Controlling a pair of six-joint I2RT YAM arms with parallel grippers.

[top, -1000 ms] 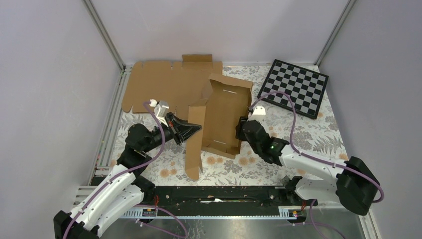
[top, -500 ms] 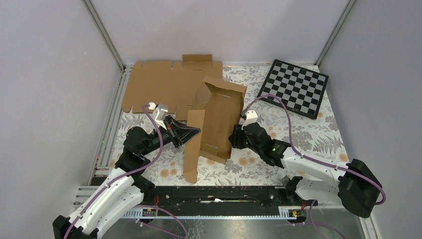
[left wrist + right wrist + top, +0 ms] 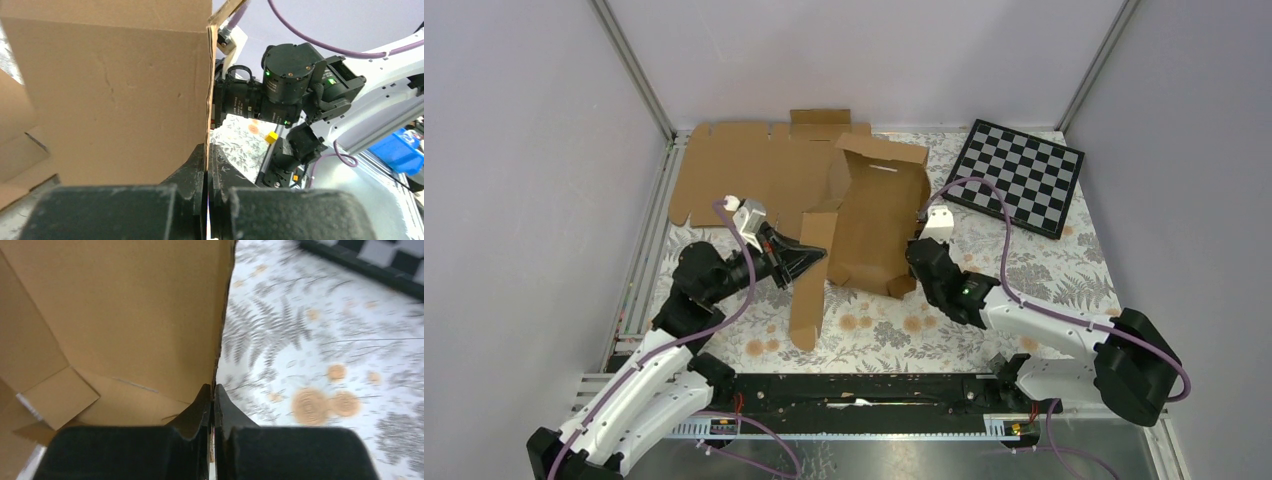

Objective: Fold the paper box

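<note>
The paper box [image 3: 869, 225], brown corrugated cardboard, stands half folded in the middle of the table, its tray tilted up with a long flap [image 3: 809, 290] hanging toward the near edge. My left gripper [image 3: 814, 256] is shut on the box's left wall. In the left wrist view that gripper [image 3: 207, 148] pinches the wall's edge [image 3: 115, 90]. My right gripper [image 3: 911, 263] is shut on the box's right wall. In the right wrist view this gripper [image 3: 212, 388] clamps the edge of the cardboard [image 3: 135, 315].
A second flat brown cardboard sheet [image 3: 744, 175] lies at the back left, partly under the box. A black-and-white checkerboard [image 3: 1019, 175] lies at the back right. Grey walls and metal posts enclose the floral-patterned table [image 3: 1044, 270].
My right gripper has gone from open to shut on the box's right wall. The box has swung back and to the right, its tray tilted higher. The left gripper keeps its hold.
</note>
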